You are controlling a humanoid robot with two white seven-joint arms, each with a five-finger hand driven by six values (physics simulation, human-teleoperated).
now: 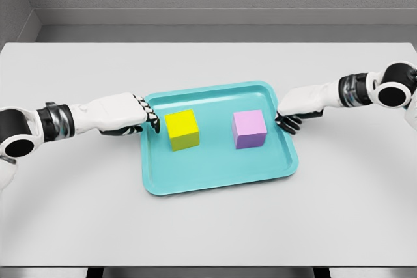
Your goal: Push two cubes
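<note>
Two cubes sit w/ a clear gap between them on one teal tray at frame centre, on the white desk: yellow cube left of centre, purple cube right of centre, roughly level w/ each other. Left hand is at the tray's left rim, fingertips reaching just over it, and the yellow cube lies directly to its right in the frame, v. near, maybe not quite touching; can't tell for sure. Right hand is at the tray's right rim, purple cube to its left w/ a slightly bigger gap. So each hand is nearer its own cube, and both line up on one left-right axis, which looks set for inward pushes toward tray centre. Both hands hold nothing; fingers look extended and fairly flat, the right's dark fingertips curl down a bit at the rim. Count: 2 cubes, 1 tray, 2 hands. Push prob. not yet begun.
</note>
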